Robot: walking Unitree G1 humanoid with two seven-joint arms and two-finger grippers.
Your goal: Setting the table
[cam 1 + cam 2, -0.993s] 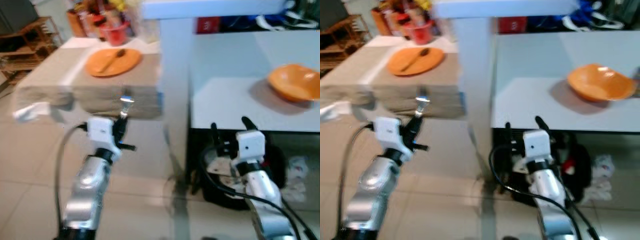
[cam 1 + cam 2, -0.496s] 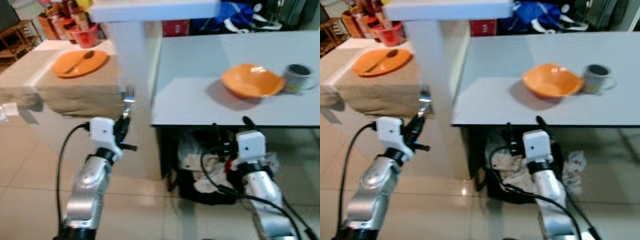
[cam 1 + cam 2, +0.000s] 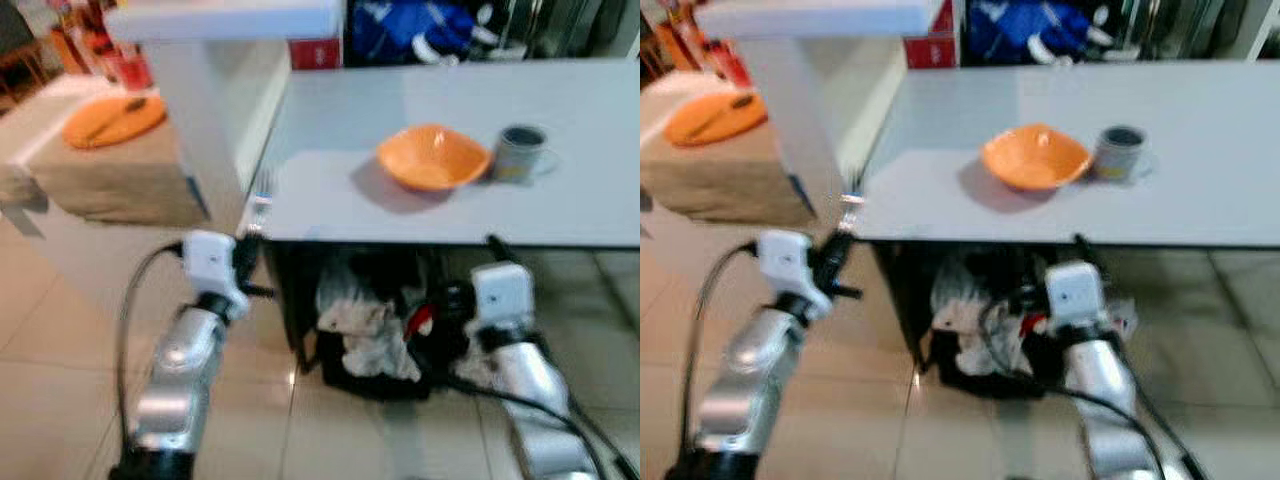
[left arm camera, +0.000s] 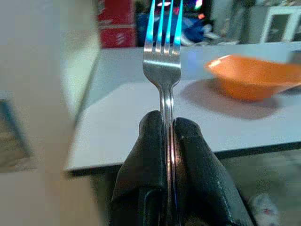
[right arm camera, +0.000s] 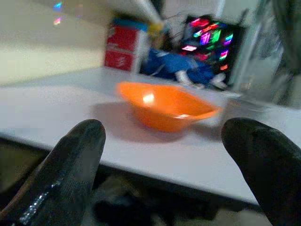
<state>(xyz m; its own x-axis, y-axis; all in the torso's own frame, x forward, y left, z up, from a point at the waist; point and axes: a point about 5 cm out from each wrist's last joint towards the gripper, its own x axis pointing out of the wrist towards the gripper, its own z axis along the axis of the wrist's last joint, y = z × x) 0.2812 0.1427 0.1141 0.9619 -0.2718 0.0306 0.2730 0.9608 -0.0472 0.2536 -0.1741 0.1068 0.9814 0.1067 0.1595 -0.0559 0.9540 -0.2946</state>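
One fork (image 4: 162, 66) pinched level in my left gripper (image 4: 168, 136) could strike the table (image 3: 400, 215) edge; right gripper (image 5: 167, 155) spread, empty.

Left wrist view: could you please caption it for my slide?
Left gripper shut on a level fork, facing the orange bowl on the grey table.

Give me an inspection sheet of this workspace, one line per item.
Surface: grey table, mostly bare.
Job's things: orange bowl beside grey mug on the table; fork level in left gripper; orange plate with a utensil on a cloth-covered table at far left.
Clutter: rags and dark bin under the table.
Grippers: left jaws shut on fork; right gripper open, facing the bowl.
Cables: black cable along the left arm.
Surroundings: tiled floor, white pillar.
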